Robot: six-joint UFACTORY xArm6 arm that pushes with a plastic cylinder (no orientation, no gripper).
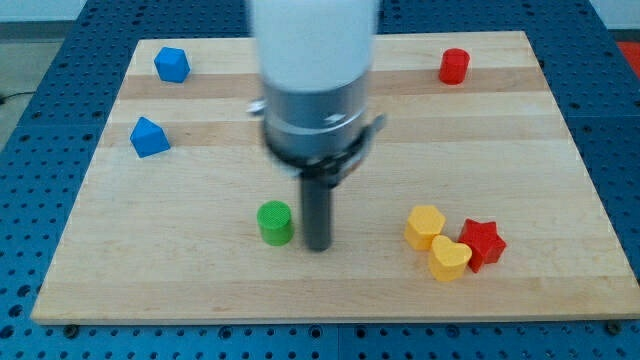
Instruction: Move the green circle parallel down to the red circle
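Note:
The green circle [274, 222] lies on the wooden board [330, 290], left of centre toward the view's bottom. The red circle [454, 66] sits near the view's top right. My tip [318, 246] rests on the board just right of the green circle, with a narrow gap between them. The arm's white and grey body hangs over the middle of the board and hides the part behind it.
Two blue blocks sit at the view's left, one [172, 64] near the top and one [149, 137] below it. At the lower right, a yellow hexagon [425, 226], a yellow heart [449, 259] and a red star [483, 243] cluster together.

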